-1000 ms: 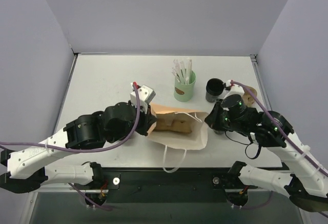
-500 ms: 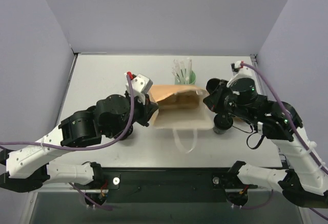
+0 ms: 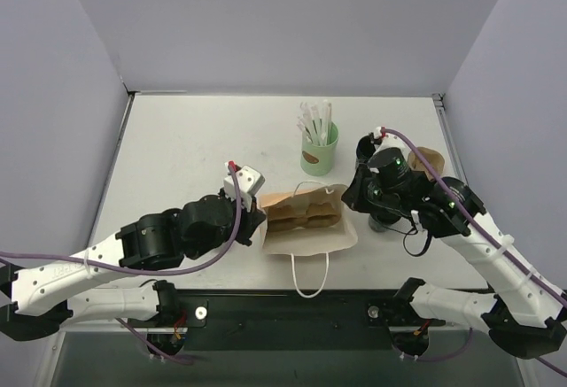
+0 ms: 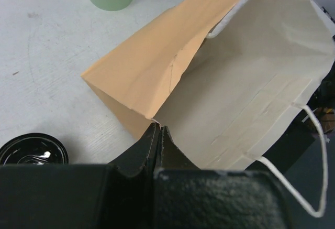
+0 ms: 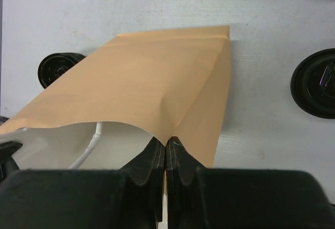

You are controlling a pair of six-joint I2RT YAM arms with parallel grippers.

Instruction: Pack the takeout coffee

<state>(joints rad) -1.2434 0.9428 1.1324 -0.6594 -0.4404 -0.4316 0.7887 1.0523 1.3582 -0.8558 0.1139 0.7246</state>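
Pinches the paper bag point(image 3: 306, 228) by both mouth corners — left pincer point(image 4: 158, 130) clenched flat on the paper at the left corner, right pincer point(image 5: 166, 143) clenched likewise at the right. Holds the bag tilted, mouth toward the near edge and upward, folded base toward the far edge and seemingly down on the table point(image 3: 177, 139).

Finds the takeout coffee point(image 5: 314, 82) outside the bag: upright on the table just beside the bag's right wall, toward the right edge, black lid up, long axis vertical. Puts the right pincer far the nearer, with the cup just off to its right and under the right arm point(image 3: 447, 210); leaves the left pincer well apart, across the whole bag.

Calls, on this reading, for freeing the right corner first, then a side grasp on the cup wall, a lift above the bag's rim and a descent into the mouth. Risks a sagging mouth on one held corner — thin, limp paper.

Offers a flat, pale, matte table, steady footing for a paper cup. Allows little room: bag wall just beside the cup, arm overhead. Shows a mint-green cup point(image 3: 319, 152) with straws beyond the bag toward the far edge, near but apart, and a squat stack of black lids point(image 5: 57, 67) just beside the bag's left wall.
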